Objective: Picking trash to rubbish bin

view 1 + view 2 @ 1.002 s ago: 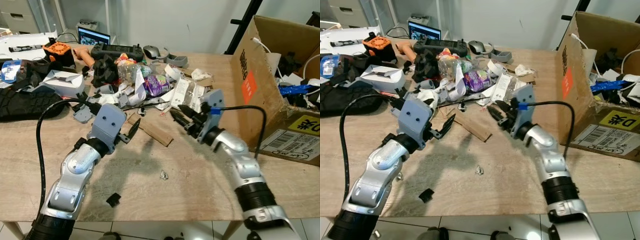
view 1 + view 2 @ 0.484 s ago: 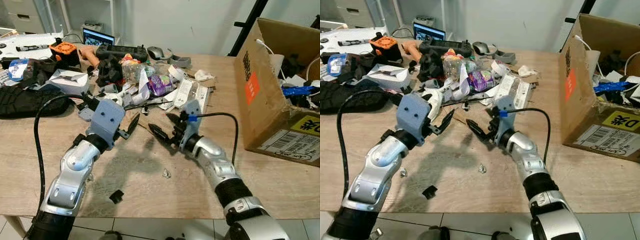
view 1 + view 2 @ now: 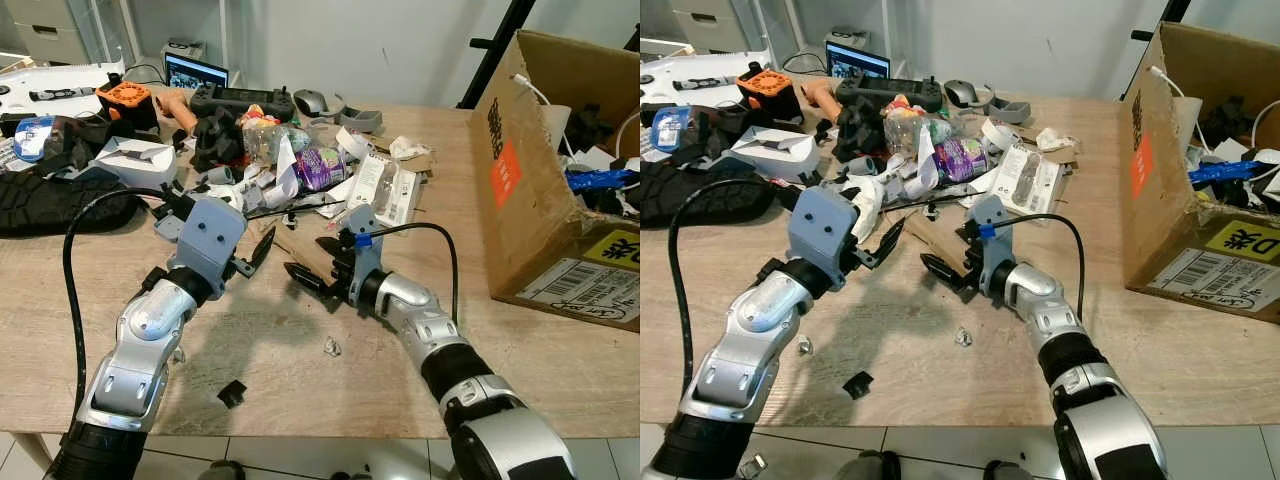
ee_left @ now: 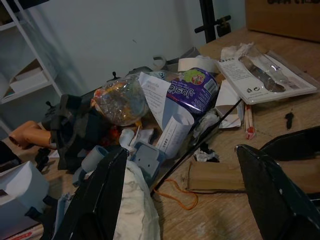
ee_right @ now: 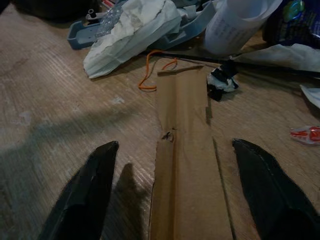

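Note:
A brown cardboard strip point(image 5: 187, 165) lies flat on the wooden table point(image 3: 300, 400), in front of a heap of trash. My right gripper point(image 3: 312, 265) is low over the strip and open, one black finger on each side of it, not closed on it. My left gripper point(image 4: 181, 150) hovers open just left of the strip, facing the heap: a purple wrapper point(image 3: 318, 165), a clear crushed bottle point(image 3: 262, 140), a blister pack point(image 3: 385, 185) and crumpled paper point(image 5: 132, 30). The big open cardboard box point(image 3: 540, 170) holding discarded items stands at the table's right.
A small foil scrap point(image 3: 330, 347) and a black bit point(image 3: 232, 393) lie near the front edge. At the left are a black bag point(image 3: 50, 205) and a white box point(image 3: 135, 165). A controller point(image 3: 238, 100), mouse point(image 3: 308, 100) and laptop point(image 3: 192, 72) sit at the back.
My right gripper has swung left from beside the box, down to the cardboard strip, and now straddles it. The left arm has barely moved.

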Robot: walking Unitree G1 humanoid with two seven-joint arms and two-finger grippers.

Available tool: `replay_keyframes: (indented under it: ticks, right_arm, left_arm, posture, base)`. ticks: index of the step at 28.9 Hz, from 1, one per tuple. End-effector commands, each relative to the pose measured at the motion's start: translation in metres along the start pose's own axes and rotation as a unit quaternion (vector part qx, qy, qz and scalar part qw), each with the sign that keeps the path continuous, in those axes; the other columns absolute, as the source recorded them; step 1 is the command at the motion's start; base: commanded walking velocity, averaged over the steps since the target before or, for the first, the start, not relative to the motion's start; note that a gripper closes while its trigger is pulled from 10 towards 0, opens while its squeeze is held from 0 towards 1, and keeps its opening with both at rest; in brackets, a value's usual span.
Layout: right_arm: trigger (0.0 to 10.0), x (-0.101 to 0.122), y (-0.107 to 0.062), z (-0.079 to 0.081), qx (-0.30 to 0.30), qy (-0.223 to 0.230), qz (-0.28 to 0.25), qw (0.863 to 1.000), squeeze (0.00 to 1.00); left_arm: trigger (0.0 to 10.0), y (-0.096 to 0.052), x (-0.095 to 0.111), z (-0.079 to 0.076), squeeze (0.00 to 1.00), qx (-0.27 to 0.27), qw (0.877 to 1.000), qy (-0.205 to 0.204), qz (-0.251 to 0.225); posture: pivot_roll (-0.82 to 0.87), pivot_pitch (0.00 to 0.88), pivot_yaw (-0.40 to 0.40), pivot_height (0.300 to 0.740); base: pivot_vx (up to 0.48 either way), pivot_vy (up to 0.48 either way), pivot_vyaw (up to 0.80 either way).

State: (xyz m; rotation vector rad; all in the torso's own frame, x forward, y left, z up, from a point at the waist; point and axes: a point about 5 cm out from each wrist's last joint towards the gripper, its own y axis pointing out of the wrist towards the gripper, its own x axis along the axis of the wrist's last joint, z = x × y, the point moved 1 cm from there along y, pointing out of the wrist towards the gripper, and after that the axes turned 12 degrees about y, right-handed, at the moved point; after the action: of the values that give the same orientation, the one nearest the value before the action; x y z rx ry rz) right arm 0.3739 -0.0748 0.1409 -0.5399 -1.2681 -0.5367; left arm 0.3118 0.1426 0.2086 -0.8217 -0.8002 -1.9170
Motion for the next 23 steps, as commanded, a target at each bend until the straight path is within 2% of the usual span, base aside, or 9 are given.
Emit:
replay_keyframes:
  ticks: [1, 4, 7, 10, 15, 19, 20, 21, 23]
  right_arm:
    - [0.0, -0.029, -0.006, -0.002, -0.002, 0.034, 0.057, 0.998, 0.00]
    - [0.0, -0.028, -0.006, -0.003, -0.002, 0.037, 0.059, 0.998, 0.00]
    - [0.0, -0.029, -0.008, -0.005, -0.005, 0.043, 0.057, 0.997, 0.00]
    - [0.0, -0.028, -0.009, -0.008, -0.012, 0.052, 0.052, 0.997, 0.00]
    - [0.0, -0.026, -0.009, -0.008, -0.013, 0.065, 0.035, 0.997, 0.00]
    - [0.0, -0.021, -0.009, -0.009, -0.011, 0.062, 0.025, 0.998, 0.00]
    - [0.0, -0.012, -0.009, -0.008, -0.002, 0.059, 0.000, 0.998, 0.00]
    - [0.0, -0.012, -0.009, -0.008, -0.002, 0.059, 0.000, 0.998, 0.00]
    - [0.0, 0.016, -0.006, -0.006, 0.017, 0.047, -0.048, 0.998, 0.00]
  left_arm:
    - [10.0, -0.001, -0.001, -0.003, 0.00, -0.006, 1.000, 0.000, 0.006]
    - [10.0, 0.000, -0.002, -0.003, 0.00, -0.007, 1.000, 0.001, 0.007]
    - [10.0, -0.001, -0.001, -0.003, 0.00, -0.006, 1.000, -0.001, 0.006]
    - [10.0, 0.001, -0.002, -0.003, 0.00, -0.006, 1.000, 0.000, 0.006]
    - [10.0, 0.000, 0.000, -0.004, 0.00, -0.006, 1.000, -0.003, 0.003]
    - [10.0, 0.001, -0.001, -0.003, 0.00, -0.004, 1.000, -0.003, 0.004]
    - [10.0, 0.000, -0.001, -0.002, 0.00, -0.002, 1.000, -0.004, 0.002]
    - [10.0, 0.000, -0.001, -0.002, 0.00, -0.002, 1.000, -0.004, 0.002]
    - [10.0, 0.001, -0.001, -0.002, 0.00, -0.002, 1.000, -0.002, 0.002]
  posture:
    - [0.11, 0.216, -0.041, 0.740]
    - [0.11, 0.230, -0.042, 0.740]
    - [0.11, 0.206, -0.039, 0.740]
    - [0.11, 0.237, -0.045, 0.740]
    - [0.11, 0.203, -0.040, 0.740]
    - [0.11, 0.237, -0.042, 0.740]
    - [0.10, 0.214, -0.040, 0.740]
    - [0.10, 0.214, -0.040, 0.740]
    - [0.10, 0.238, -0.045, 0.740]
  base:
    - [0.000, 0.000, 0.00]
    - [0.000, 0.000, 0.00]
    - [0.000, 0.000, 0.00]
    - [0.000, 0.000, 0.00]
    - [0.000, 0.000, 0.00]
    - [0.000, 0.000, 0.00]
    - [0.000, 0.000, 0.00]
    - [0.000, 0.000, 0.00]
    - [0.000, 0.000, 0.00]
